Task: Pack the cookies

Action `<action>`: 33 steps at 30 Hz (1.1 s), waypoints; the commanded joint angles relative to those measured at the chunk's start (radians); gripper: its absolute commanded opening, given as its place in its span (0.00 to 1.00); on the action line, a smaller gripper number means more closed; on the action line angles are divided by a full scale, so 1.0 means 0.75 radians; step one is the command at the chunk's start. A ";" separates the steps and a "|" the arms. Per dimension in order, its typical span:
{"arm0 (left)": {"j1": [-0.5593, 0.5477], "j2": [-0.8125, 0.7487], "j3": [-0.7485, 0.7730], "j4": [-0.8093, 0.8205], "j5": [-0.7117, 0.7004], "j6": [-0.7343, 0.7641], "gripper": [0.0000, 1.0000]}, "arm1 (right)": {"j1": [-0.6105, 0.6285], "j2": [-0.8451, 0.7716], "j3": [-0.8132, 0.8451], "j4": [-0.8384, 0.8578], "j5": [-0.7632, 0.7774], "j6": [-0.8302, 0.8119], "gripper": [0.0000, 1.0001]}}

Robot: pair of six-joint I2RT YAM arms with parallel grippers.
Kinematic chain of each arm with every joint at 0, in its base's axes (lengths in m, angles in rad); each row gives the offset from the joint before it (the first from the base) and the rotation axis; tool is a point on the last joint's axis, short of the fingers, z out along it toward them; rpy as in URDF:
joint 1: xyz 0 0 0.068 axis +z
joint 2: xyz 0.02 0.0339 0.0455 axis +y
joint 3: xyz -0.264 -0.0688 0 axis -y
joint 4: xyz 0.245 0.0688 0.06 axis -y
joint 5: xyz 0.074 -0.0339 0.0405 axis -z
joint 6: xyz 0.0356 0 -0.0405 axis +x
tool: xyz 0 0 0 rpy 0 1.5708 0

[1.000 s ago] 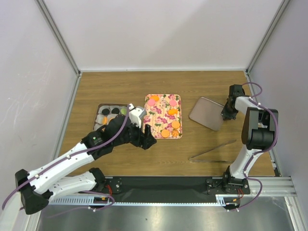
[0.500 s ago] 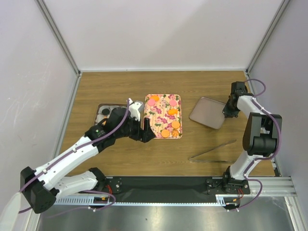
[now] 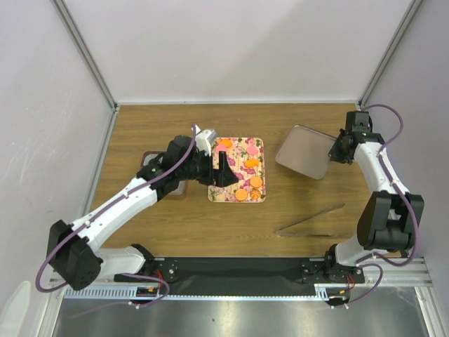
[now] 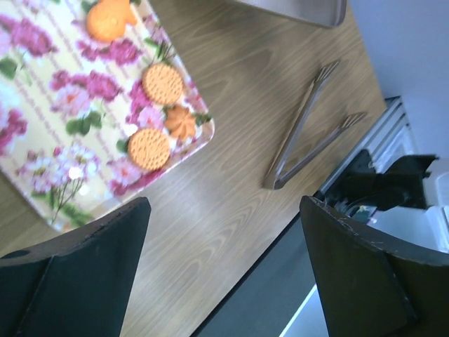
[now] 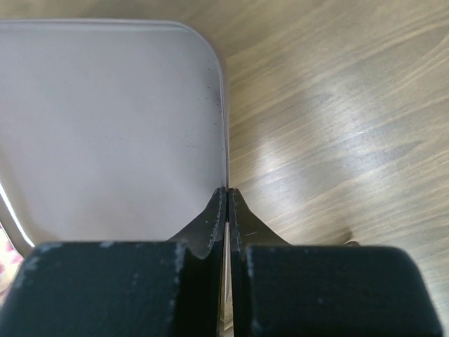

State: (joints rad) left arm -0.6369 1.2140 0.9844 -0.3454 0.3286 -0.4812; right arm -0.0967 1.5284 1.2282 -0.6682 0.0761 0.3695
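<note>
Several orange and pink cookies (image 3: 250,163) lie on the floral tray (image 3: 231,184). In the left wrist view three orange cookies (image 4: 163,83) sit near the tray's (image 4: 56,140) corner. My left gripper (image 3: 223,168) is open and empty over the tray's left part; its fingers (image 4: 77,267) frame bare table. My right gripper (image 3: 336,149) is shut on the edge of the grey metal lid (image 3: 303,151), also seen in the right wrist view (image 5: 105,126). The grey tin (image 3: 177,191) is mostly hidden under my left arm, and so is what it holds.
Metal tongs (image 3: 309,221) lie on the table at the front right, also in the left wrist view (image 4: 302,133). White walls enclose the table on the left, back and right. The black base rail runs along the near edge.
My left gripper has moved from the tray's front left corner to over the tray, and the arm now covers the tin. My right gripper has lifted the lid's edge up.
</note>
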 commanded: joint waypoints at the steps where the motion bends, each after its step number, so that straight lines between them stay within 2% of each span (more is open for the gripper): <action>1: 0.039 0.093 0.119 0.154 0.116 -0.044 0.95 | 0.029 -0.141 0.066 -0.038 -0.089 0.033 0.00; 12: 0.119 0.426 0.340 0.415 0.277 -0.148 0.97 | 0.325 -0.291 0.091 -0.064 -0.216 0.125 0.00; 20: 0.135 0.496 0.383 0.454 0.325 -0.203 0.95 | 0.499 -0.305 0.093 -0.032 -0.239 0.188 0.00; 23: 0.133 0.494 0.375 0.456 0.335 -0.217 0.86 | 0.515 -0.316 0.074 -0.003 -0.245 0.207 0.00; 24: 0.135 0.490 0.367 0.456 0.331 -0.221 0.78 | 0.520 -0.320 0.072 0.001 -0.251 0.207 0.00; 26: 0.139 0.466 0.346 0.456 0.335 -0.221 0.71 | 0.528 -0.318 0.076 -0.005 -0.241 0.203 0.00; 29: 0.146 0.447 0.346 0.430 0.335 -0.207 0.54 | 0.532 -0.324 0.072 -0.005 -0.243 0.201 0.00; 32: 0.148 0.449 0.356 0.410 0.372 -0.205 0.44 | 0.540 -0.324 0.074 0.003 -0.249 0.199 0.00; 33: 0.148 0.447 0.354 0.409 0.376 -0.207 0.37 | 0.546 -0.322 0.076 0.005 -0.247 0.197 0.00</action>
State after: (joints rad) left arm -0.5343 1.5948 1.2289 -0.0521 0.5629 -0.6399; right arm 0.2993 1.3216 1.2499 -0.7151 -0.0959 0.5026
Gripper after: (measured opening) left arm 0.419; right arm 0.015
